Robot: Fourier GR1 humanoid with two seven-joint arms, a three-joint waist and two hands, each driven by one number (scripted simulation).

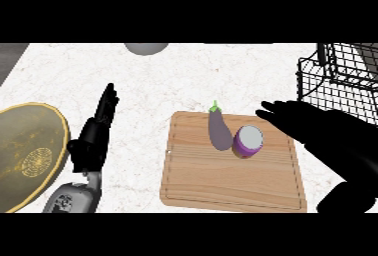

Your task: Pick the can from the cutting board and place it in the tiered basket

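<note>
A purple can (249,141) with a pale lid stands upright on the wooden cutting board (229,185), near the board's far right part. A purple eggplant (218,130) lies just left of it on the board. The black wire tiered basket (341,75) stands at the far right of the counter. My right hand (306,120) hovers open just right of the can, fingers stretched toward the left, not touching it. My left hand (96,132) rests open at the left of the board, fingers pointing away.
A large golden plate (26,155) sits at the left edge of the counter. A grey rounded object (146,47) shows at the far edge, partly cut off. White marbled countertop lies between the board and the basket.
</note>
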